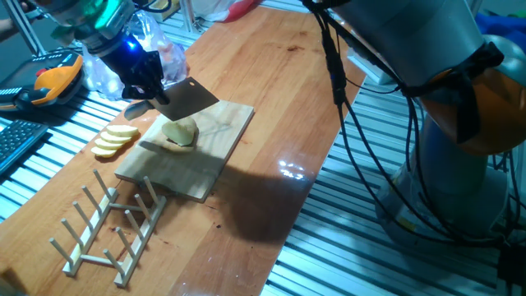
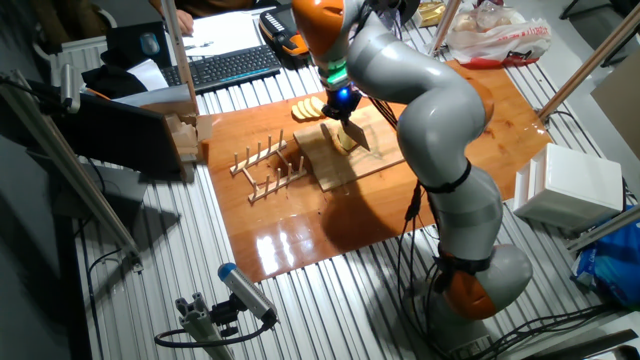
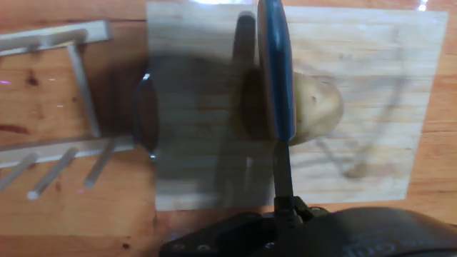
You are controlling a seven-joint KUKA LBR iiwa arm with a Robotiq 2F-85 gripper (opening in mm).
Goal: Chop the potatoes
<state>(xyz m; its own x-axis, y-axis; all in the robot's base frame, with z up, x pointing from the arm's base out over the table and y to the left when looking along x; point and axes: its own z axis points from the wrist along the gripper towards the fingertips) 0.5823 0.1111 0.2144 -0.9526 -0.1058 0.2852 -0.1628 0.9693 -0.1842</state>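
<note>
One pale yellow potato (image 1: 180,132) lies on the wooden cutting board (image 1: 215,161). My gripper (image 1: 146,89) is shut on the blade of a cleaver (image 1: 188,99), beside its handle. The blade hangs just over the potato's top; I cannot tell if it touches. In the hand view the handle crosses the left part of the potato (image 3: 321,107) on the board (image 3: 371,64). The other fixed view shows the gripper (image 2: 341,103) over the potato (image 2: 347,139) and the board (image 2: 340,168).
A fanned row of thin yellow slices (image 1: 114,140) lies left of the board. A wooden peg rack (image 1: 115,230) stands in front of it. A clear plastic bag (image 1: 160,51) sits behind my gripper. A keyboard (image 2: 228,66) lies off the wooden tabletop.
</note>
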